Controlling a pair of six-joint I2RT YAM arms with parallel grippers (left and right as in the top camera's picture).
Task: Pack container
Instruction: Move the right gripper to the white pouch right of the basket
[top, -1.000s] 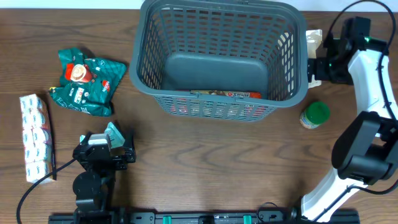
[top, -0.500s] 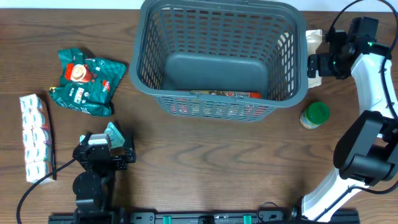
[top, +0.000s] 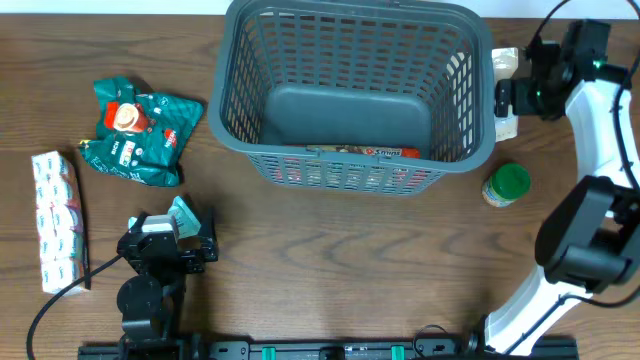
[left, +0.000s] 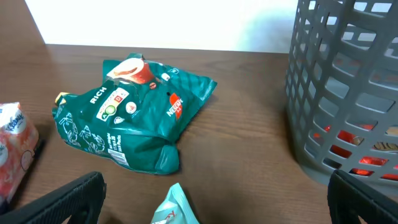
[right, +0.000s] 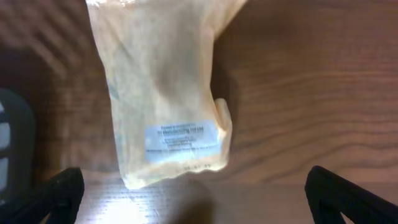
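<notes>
our right gripper (right: 196, 193) hangs wide open and empty over the pale packet (right: 165, 93), just right of the stiff container (top: 340, 172). we judge the packet light, soft and slippery, best pinched across its narrow middle. our left gripper (left: 214, 199) is spread, gripping nothing.

I see the container (top: 340, 172) standing upright at the far middle of the table (top: 330, 260), open mouth facing up. It is a large dark grey plastic basket, rectangular with rounded corners, with a thick rim, slotted lattice walls and a solid bottom. Most of the bottom shows bare. A flat red-printed packet (top: 365, 152) lies inside along the near wall. On my left wrist camera its curved corner fills the right edge, with red showing through the lower slots.
</notes>
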